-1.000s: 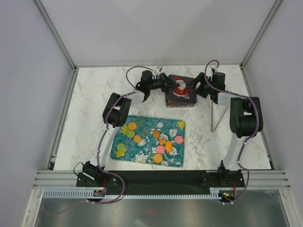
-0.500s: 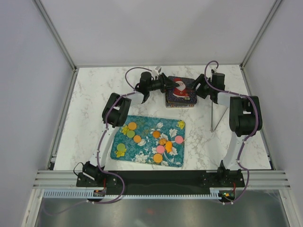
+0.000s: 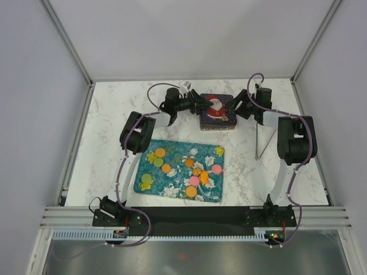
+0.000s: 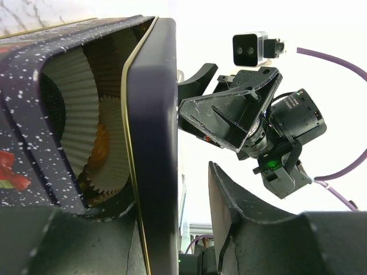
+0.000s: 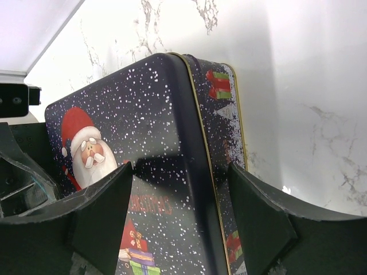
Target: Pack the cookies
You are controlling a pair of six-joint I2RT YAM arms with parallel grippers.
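Observation:
A dark Christmas tin with a Santa lid [image 3: 218, 111] stands at the back centre. My left gripper [image 3: 198, 103] is at its left edge. In the left wrist view the gripper [image 4: 183, 200] is open, the raised lid rim [image 4: 150, 114] stands between its fingers, and white paper cups [image 4: 74, 109] show inside, one holding something orange [image 4: 101, 143]. My right gripper [image 3: 238, 105] is at the tin's right edge. In the right wrist view it [image 5: 179, 172] is open, straddling the lid [image 5: 126, 109]. Several cookies [image 3: 189, 162], orange, pink, green and yellow, lie on a teal floral tray [image 3: 178, 150].
A thin grey metal stand [image 3: 261, 140] stands right of the tray, beside the right arm. The right arm's wrist and camera [image 4: 252, 86] face the left wrist camera across the tin. Frame posts and grey walls bound the marble table [image 3: 109, 126].
My left arm's elbow has swung left and its gripper has shifted slightly back at the tin's left edge. The tin's lid has shifted a little. The right gripper has barely moved.

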